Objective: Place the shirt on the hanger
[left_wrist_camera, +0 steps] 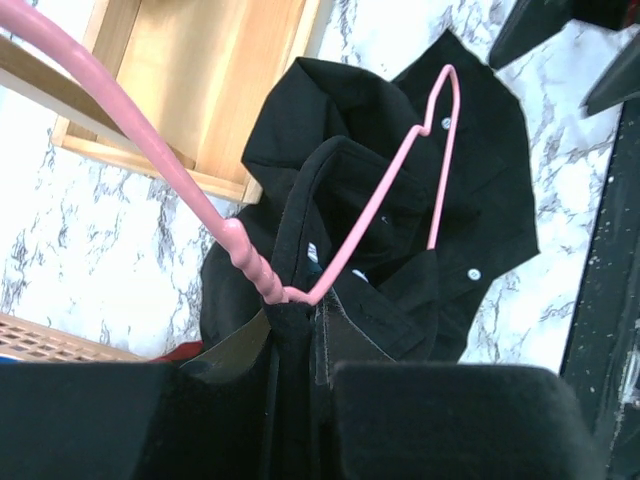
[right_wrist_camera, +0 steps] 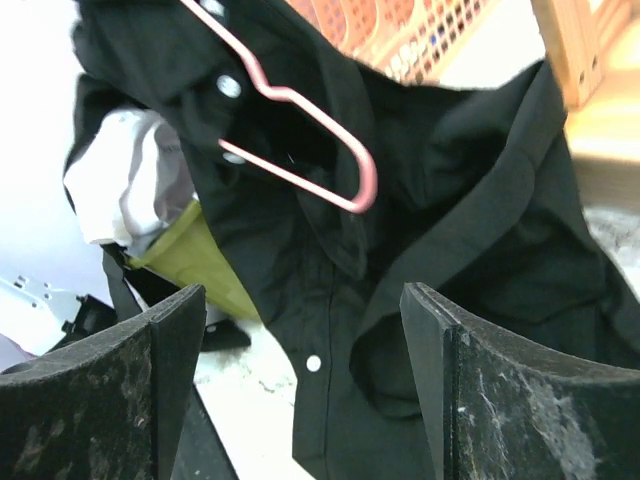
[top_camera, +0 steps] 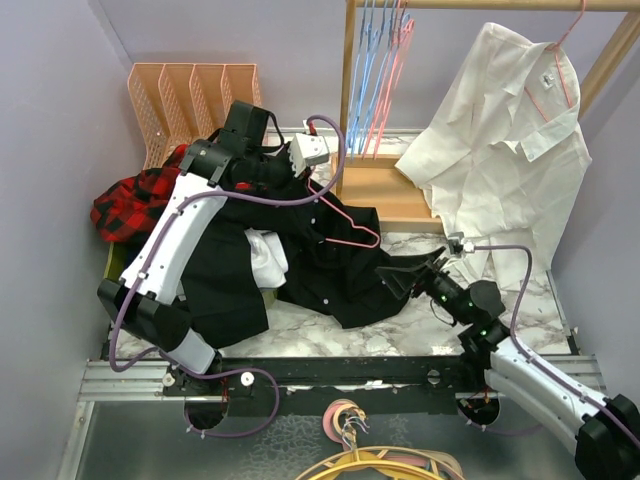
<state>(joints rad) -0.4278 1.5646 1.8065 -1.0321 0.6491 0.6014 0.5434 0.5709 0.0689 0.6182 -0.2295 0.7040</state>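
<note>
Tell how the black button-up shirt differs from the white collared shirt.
The black button-up shirt is held up crumpled in the left gripper; the white collared shirt hangs from the wooden rail. The pink wire hanger shows outside the black shirt; the white shirt covers its own. Both have collars.

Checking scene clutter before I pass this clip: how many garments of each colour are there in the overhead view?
black shirt: 1
white shirt: 1
red-and-black plaid garment: 1
Total: 3
A white patch amid the black cloth is unclear and is not counted.
</note>
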